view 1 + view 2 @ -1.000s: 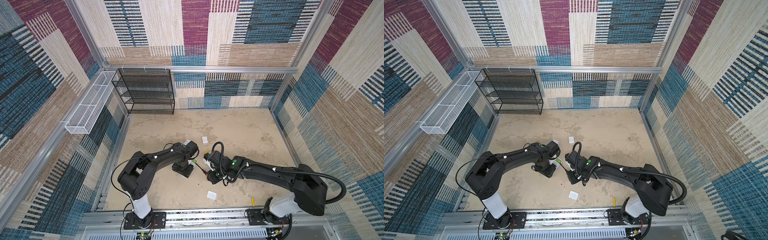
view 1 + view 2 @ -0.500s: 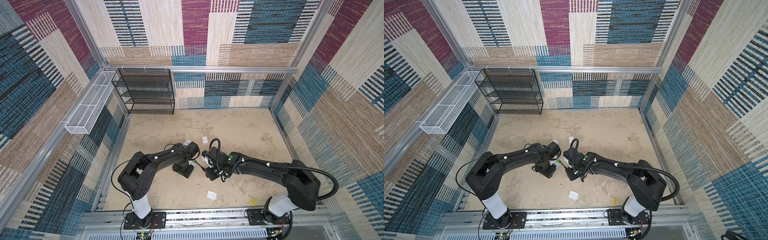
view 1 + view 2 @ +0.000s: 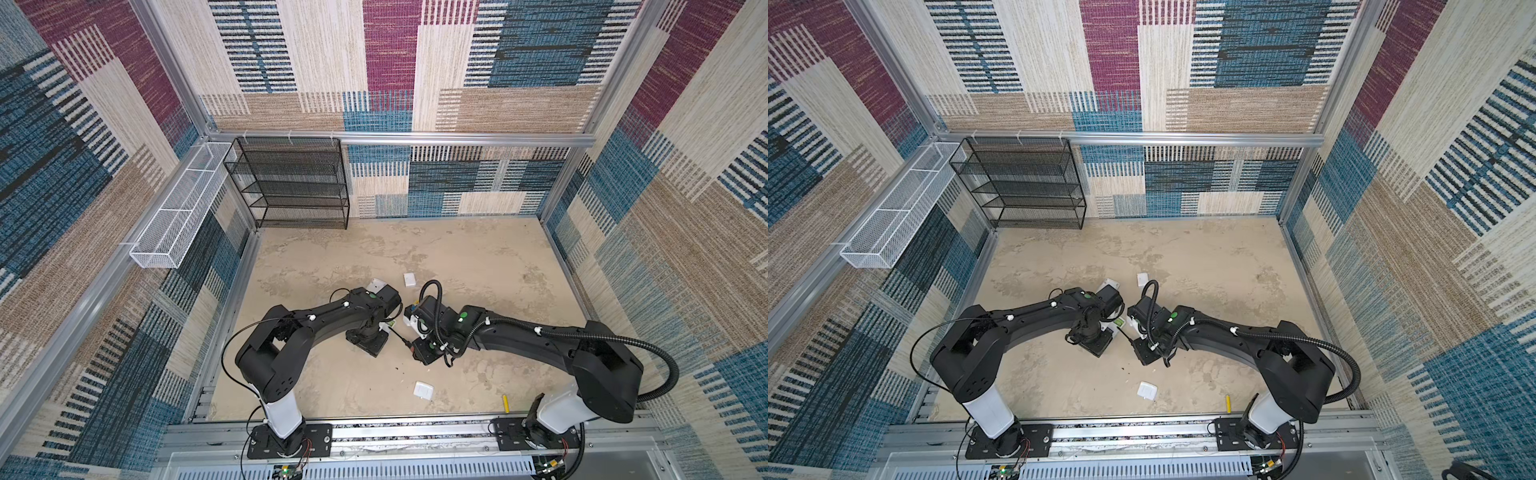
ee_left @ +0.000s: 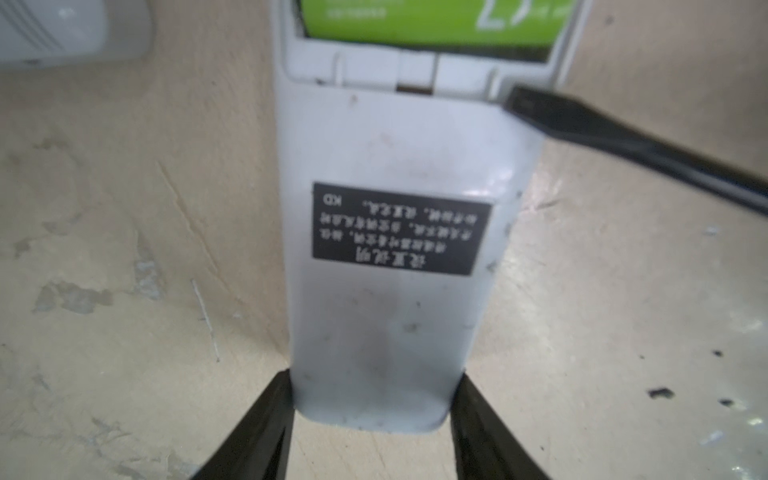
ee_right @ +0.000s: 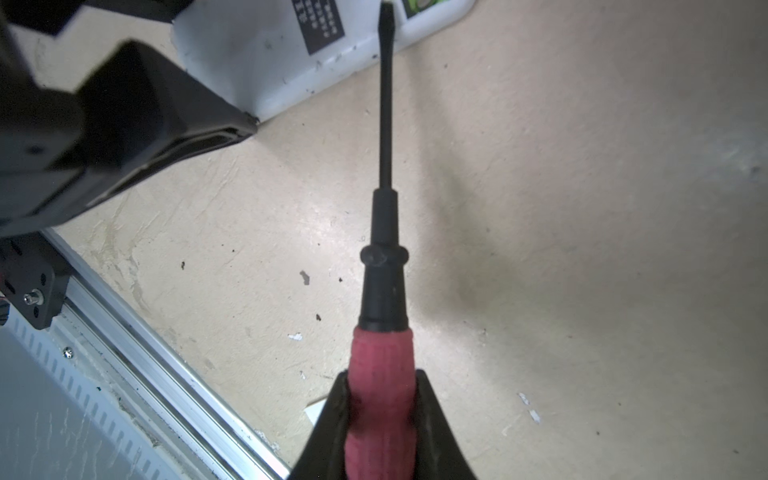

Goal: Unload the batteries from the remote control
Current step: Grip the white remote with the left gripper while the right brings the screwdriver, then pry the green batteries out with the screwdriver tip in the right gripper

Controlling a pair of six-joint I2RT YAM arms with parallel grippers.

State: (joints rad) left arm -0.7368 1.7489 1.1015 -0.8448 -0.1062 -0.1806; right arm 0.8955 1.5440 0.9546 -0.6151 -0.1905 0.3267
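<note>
Clamping the remote point(image 4: 399, 166) by its end in your left gripper point(image 4: 374, 388) and the screwdriver point(image 5: 385, 124) by its red handle in your right gripper point(image 5: 380, 388), you have one yellow battery point(image 3: 505, 404) out on the table point(image 3: 478, 270), while a green battery point(image 4: 428, 20) sits in the open compartment, the tip at its edge.

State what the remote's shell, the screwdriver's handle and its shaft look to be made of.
The remote: likely moulded plastic, pale grey, smooth with a soft sheen, scuffed and speckled. The screwdriver handle: red, matte, finely ribbed; rubbery or textured plastic, cannot tell which. The screwdriver shaft: black, matte, thin, straight; probably coated metal.
</note>
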